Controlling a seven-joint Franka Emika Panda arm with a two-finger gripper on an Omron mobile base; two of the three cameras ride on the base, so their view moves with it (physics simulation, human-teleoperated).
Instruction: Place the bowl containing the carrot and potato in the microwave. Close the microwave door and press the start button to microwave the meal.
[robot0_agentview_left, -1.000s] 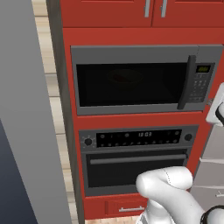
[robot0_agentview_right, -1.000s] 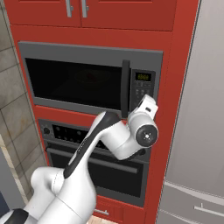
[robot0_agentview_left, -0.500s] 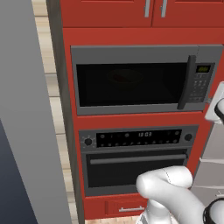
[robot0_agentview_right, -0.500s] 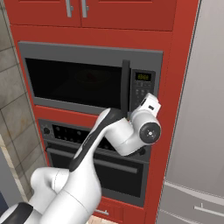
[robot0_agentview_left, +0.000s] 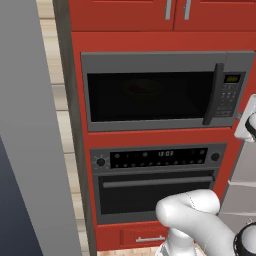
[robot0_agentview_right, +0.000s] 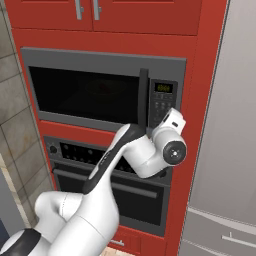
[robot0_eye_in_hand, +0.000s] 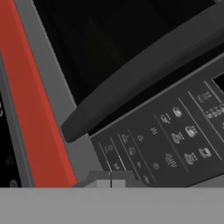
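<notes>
A tall red cabinet column (robot0_agentview_left: 150, 42) rises ahead of the pincer, with two red cupboard doors and slim metal handles (robot0_agentview_right: 86, 9) up above it. Below the pincer sits a built-in oven (robot0_agentview_left: 157, 182) with a dark control strip and a horizontal bar handle, and a red drawer (robot0_agentview_left: 135, 235) under that. To the pincer's right stands a plain grey panel (robot0_agentview_right: 225, 125); far to its left, pale tiled wall (robot0_agentview_right: 10, 125) and a grey slab (robot0_agentview_left: 30, 125)

— Could any writing be read on the microwave (robot0_agentview_left: 160, 90)?
— Green digits were shown on its display (robot0_agentview_right: 163, 88), too blurred to be made out; small pale symbols on the keypad (robot0_eye_in_hand: 175, 140) could not be deciphered.
</notes>
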